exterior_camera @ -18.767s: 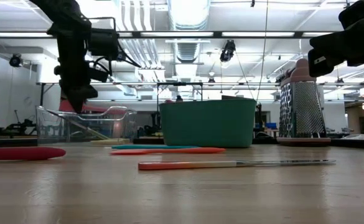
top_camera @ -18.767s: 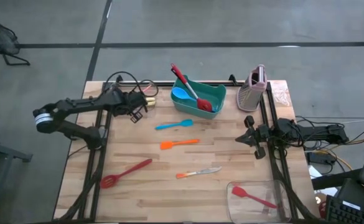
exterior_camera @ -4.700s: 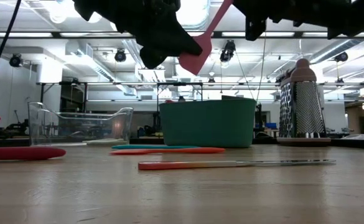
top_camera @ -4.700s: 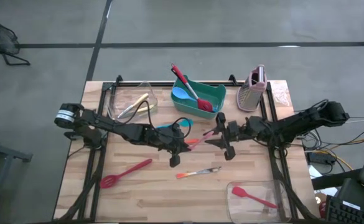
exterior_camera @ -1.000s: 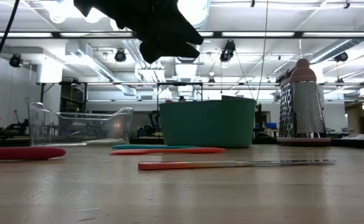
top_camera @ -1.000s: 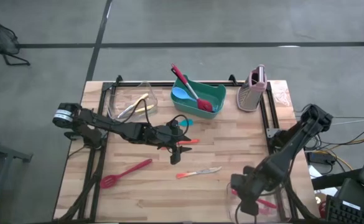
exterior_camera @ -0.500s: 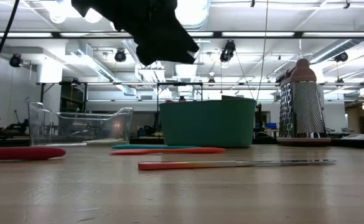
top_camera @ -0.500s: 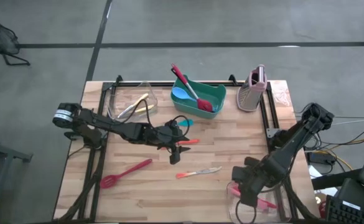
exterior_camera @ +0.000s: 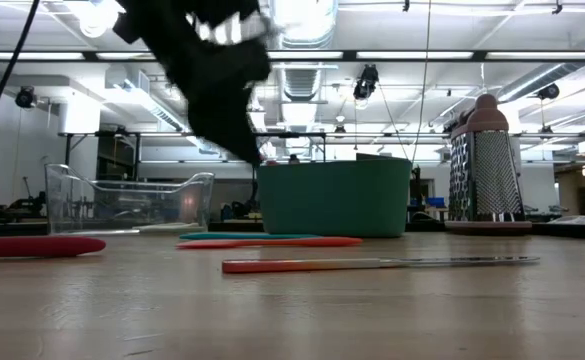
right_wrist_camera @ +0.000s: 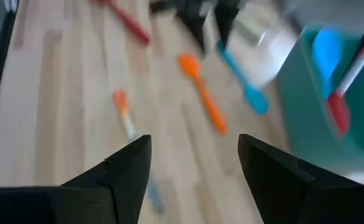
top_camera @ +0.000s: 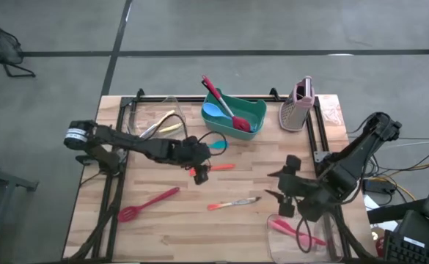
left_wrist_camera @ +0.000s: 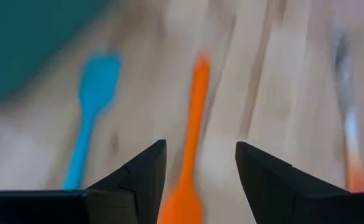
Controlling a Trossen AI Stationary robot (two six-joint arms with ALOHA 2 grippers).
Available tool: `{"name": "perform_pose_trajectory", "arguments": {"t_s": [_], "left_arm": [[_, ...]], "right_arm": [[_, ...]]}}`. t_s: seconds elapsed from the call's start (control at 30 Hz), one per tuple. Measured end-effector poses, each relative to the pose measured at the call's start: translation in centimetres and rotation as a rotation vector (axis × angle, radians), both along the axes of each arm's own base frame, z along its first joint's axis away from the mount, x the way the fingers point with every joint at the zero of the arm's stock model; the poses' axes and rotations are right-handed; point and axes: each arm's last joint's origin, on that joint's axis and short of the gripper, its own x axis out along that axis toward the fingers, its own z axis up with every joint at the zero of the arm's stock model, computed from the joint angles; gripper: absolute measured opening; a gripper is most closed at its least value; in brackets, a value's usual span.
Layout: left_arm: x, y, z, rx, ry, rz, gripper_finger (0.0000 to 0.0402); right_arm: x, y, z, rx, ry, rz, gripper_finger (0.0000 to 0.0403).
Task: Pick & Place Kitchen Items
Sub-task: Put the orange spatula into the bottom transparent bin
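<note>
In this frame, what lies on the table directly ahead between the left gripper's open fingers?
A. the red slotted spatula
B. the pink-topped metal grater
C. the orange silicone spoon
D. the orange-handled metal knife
C: the left wrist view shows the orange silicone spoon lying lengthwise in the gap ahead of the open left gripper, with the blue silicone spoon off to one side.

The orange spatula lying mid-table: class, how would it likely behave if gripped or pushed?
The orange spatula lies flat with a slim handle, so it probably slides rather than rolls. It looks small and light. Its blade may flex, though nothing confirms that.
</note>
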Motion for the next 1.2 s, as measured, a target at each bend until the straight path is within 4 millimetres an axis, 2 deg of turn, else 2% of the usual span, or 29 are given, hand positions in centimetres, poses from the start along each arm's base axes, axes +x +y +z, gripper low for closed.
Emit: {"name": "perform_pose_trajectory", "arguments": {"t_s": [0.13, 0.47, 0.97, 1.07, 1.2], "left_arm": [[-1.1, 0.5, -1.3, -0.014, 0.178, -0.02, 0.0197], [-1.1, 0.8, -4.8, 0.006, 0.313, -0.062, 0.0197], [0.2, 1.0, -10.0, -0.041, 0.428, -0.105, 0.0197], [0.2, 0.9, -10.7, -0.059, 0.449, -0.116, 0.0185], [0.2, 0.8, -10.9, -0.064, 0.456, -0.122, 0.0141]], "right_arm": [[0.3, -0.3, 0.1, -0.053, -0.081, 0.01, 0.0247], [0.8, -0.9, -1.7, -0.085, -0.084, -0.002, 0.0259], [0.8, -0.9, -1.8, -0.08, -0.087, -0.008, 0.0217], [0.8, -0.9, -1.8, -0.08, -0.087, -0.008, 0.0211], [0.8, -0.9, -1.8, -0.082, -0.086, -0.008, 0.0205]]}}
